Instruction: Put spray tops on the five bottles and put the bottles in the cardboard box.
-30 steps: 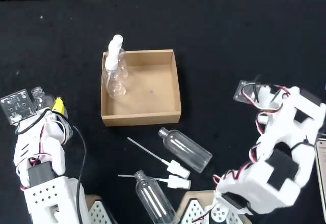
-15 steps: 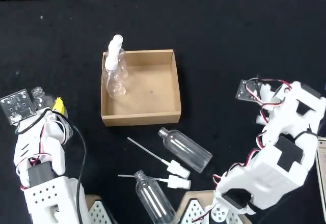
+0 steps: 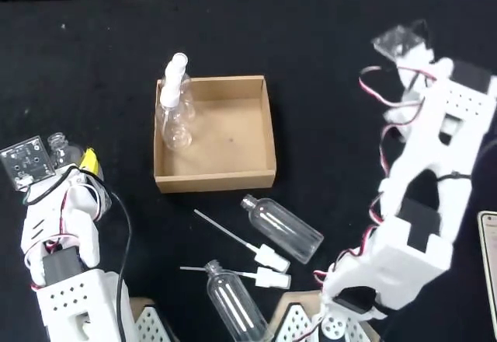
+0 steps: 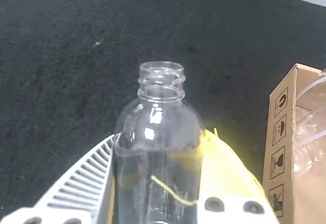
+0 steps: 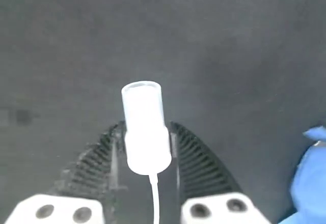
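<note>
At the left edge of the black table (image 3: 116, 47), the left gripper (image 4: 159, 141) is clamped on an uncapped clear bottle (image 4: 157, 127). Near the middle sits the cardboard box (image 3: 217, 179), with two capped bottles (image 3: 175, 120) leaning in its far left corner. Toward the table's near edge lie a second open bottle (image 3: 233, 303) and a third open bottle (image 3: 283, 227), with one loose spray top (image 3: 270, 257) and another loose top (image 3: 272, 279) between them. Near the right edge, the right gripper (image 5: 146, 132) grips a white spray top (image 5: 145, 114).
</note>
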